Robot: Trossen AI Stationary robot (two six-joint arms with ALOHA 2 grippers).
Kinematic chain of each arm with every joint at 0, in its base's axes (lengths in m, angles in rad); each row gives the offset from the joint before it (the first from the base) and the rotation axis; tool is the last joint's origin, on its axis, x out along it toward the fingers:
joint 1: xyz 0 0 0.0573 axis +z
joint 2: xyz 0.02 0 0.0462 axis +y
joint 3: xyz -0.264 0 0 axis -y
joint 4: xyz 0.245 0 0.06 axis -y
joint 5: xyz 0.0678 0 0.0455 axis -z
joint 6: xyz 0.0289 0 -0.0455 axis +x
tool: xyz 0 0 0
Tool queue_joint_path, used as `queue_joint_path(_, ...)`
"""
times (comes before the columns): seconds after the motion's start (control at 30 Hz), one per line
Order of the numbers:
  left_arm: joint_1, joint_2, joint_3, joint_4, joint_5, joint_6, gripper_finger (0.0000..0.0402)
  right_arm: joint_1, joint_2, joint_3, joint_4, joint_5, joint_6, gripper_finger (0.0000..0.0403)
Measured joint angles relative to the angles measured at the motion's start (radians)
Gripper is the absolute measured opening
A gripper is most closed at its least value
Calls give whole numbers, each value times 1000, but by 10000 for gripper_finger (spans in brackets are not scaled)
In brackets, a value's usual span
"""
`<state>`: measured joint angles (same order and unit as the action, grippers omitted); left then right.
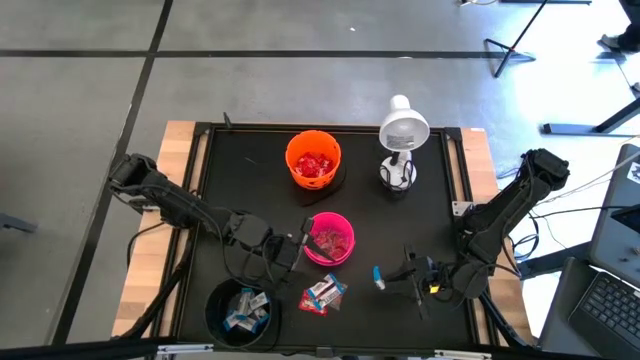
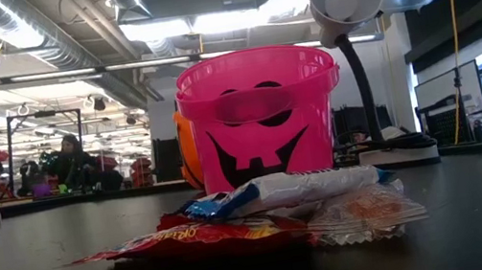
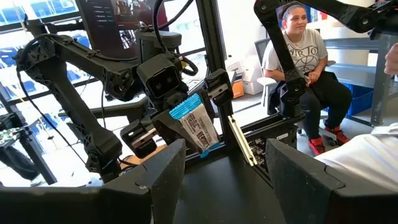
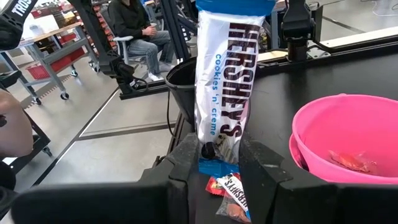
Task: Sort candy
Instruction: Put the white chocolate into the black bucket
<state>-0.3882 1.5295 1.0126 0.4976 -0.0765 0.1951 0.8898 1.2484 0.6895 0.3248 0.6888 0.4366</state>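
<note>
Several wrapped candy pieces [image 1: 323,293] lie in a small pile near the table's front, in front of the pink bowl [image 1: 330,238]; they also show in the low view [image 2: 263,214]. The orange bowl [image 1: 313,160] holds red candy, the black bowl [image 1: 240,312] blue-and-white candy. My right gripper [image 1: 395,278] is shut on a white-and-blue candy bar [image 4: 224,81], right of the pile. My left gripper [image 1: 296,250] stands open just left of the pink bowl, nothing between its fingers [image 3: 168,174]. My right gripper pinches the candy bar's near end [image 4: 214,152] between its two fingers. The fingers come nearly level from the table's right side and lie along the bar. The bar sticks out past the fingertips, lifted clear of the table [image 3: 196,127].
A white desk lamp [image 1: 402,135] stands at the back right of the black table top [image 1: 250,180]. Three loose candy pieces [image 4: 230,190] lie left of the right gripper. People sit beyond the table [image 3: 305,56].
</note>
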Motion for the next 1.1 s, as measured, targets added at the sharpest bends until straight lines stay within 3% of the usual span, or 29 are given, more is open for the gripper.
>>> queue_joint_path(1.1, 18, 0, 0, 20, 4, 51, 213, 0, 1, 0, 10, 53, 0, 88)
